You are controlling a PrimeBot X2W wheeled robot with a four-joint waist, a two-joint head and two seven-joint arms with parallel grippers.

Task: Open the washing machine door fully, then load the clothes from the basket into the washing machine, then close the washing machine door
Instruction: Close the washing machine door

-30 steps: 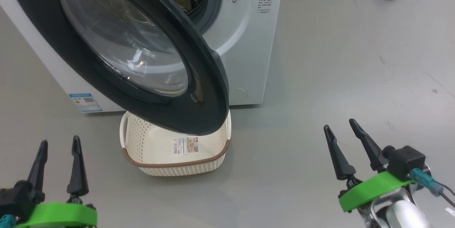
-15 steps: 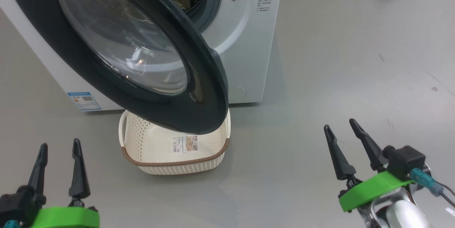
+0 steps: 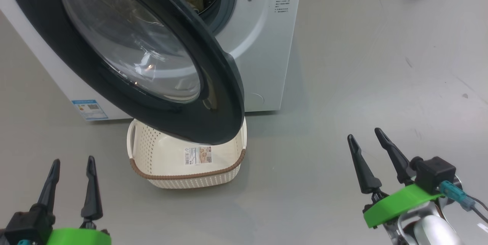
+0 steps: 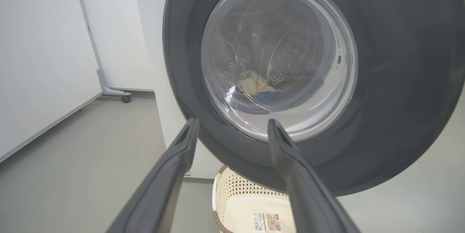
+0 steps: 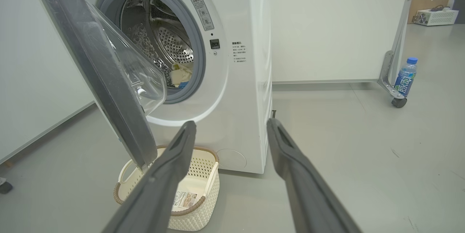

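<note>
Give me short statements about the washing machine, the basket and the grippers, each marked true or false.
The washing machine door is fully shut. False: it stands partly open.
The clothes lie inside the washing machine. True.
The basket holds no clothes. True.
The left gripper grips the door. False: it is open, apart from it.
The right gripper holds some of the clothes. False: it is open and holds nothing.

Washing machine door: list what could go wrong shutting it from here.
The door hangs half open, its lower rim over the basket; swinging it may clip the basket.
The clothes lie near the front of the drum and might get pinched.
The left gripper and right gripper stand open, well back; a push on the glossy rim could slip.
</note>
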